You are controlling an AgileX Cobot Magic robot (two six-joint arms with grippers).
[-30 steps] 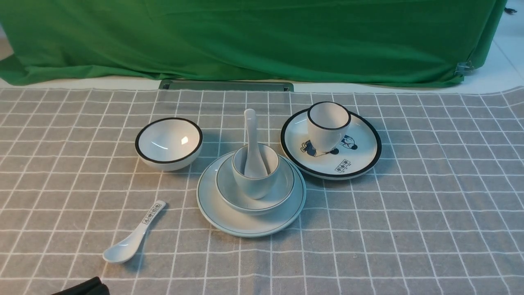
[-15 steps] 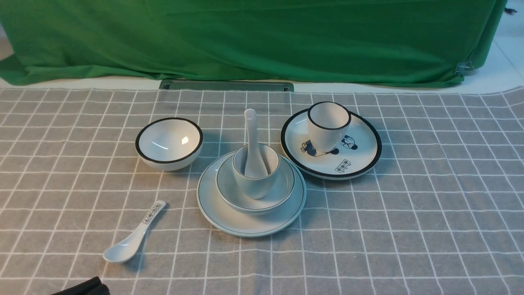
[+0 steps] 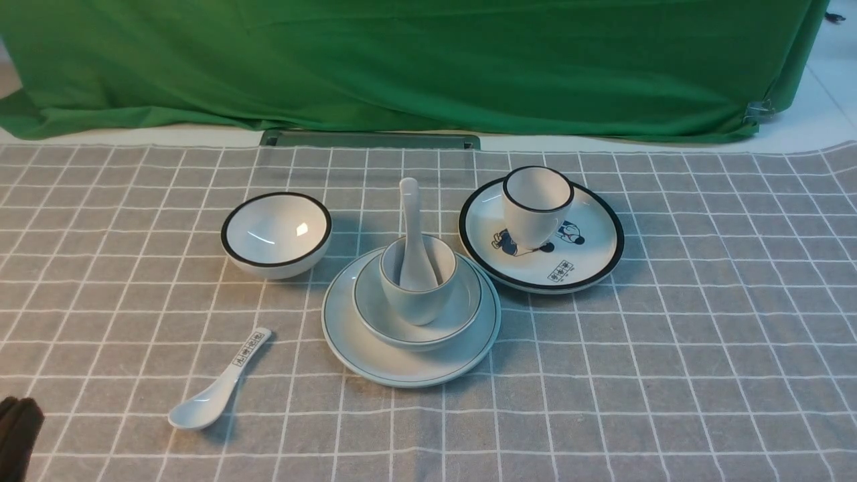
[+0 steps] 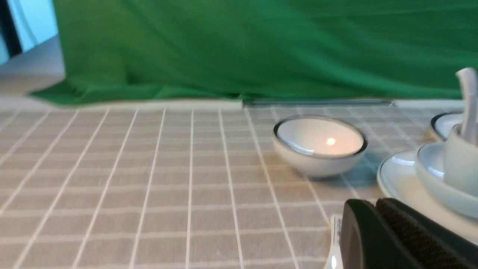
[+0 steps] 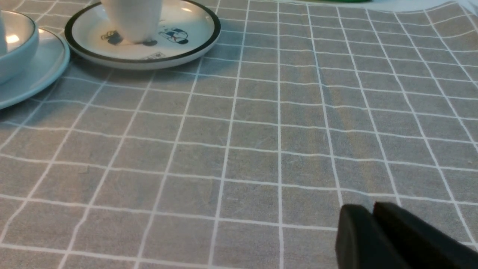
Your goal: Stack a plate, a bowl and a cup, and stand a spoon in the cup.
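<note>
The plate (image 3: 348, 348) sits mid-table with the bowl (image 3: 463, 304) on it and the cup (image 3: 418, 302) in the bowl. The spoon (image 3: 409, 214) stands in the cup, handle up. The stack also shows in the left wrist view: plate (image 4: 396, 179), bowl (image 4: 433, 168), cup (image 4: 461, 160), spoon (image 4: 468, 93). My left gripper (image 3: 18, 403) is shut and empty at the front left edge, far from the stack; its jaws (image 4: 375, 203) are together. My right gripper (image 5: 373, 209) is shut and empty over bare cloth, out of the front view.
A black-rimmed bowl (image 3: 276, 233) stands left of the stack. A black-rimmed cartoon plate (image 3: 589, 258) with a black-rimmed cup (image 3: 535, 204) on it stands to the right. A spoon with printed characters (image 3: 217, 388) lies front left. A green curtain (image 3: 428, 67) hangs behind.
My left gripper has moved left along the front edge, from the bottom of the front view to its left border. The stacked dishes have not moved.
</note>
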